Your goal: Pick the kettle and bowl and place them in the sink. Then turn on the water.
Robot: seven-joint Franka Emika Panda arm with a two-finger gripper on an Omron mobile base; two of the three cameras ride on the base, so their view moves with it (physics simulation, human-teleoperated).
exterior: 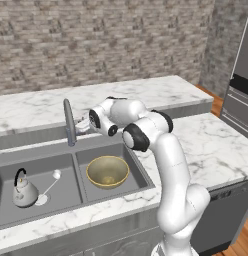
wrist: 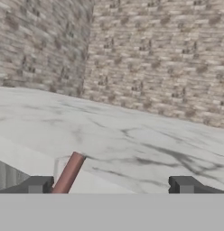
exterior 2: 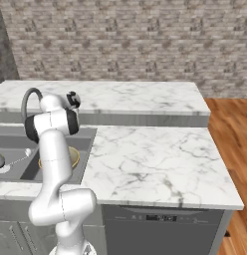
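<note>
The gripper stands wide open and empty beside the faucet, likely lined up on its reddish lever to start the water. The kettle and bowl already sit in separate basins of the sink.

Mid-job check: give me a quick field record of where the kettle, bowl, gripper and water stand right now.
kettle: upright in the left basin of the sink
bowl: upright in the right basin, empty
gripper: open, holding nothing, beside the faucet at the back of the sink
handle: reddish rod between the fingertips in the hand view, not clamped
water: no stream from the faucet
left to do: turn on the water
</note>
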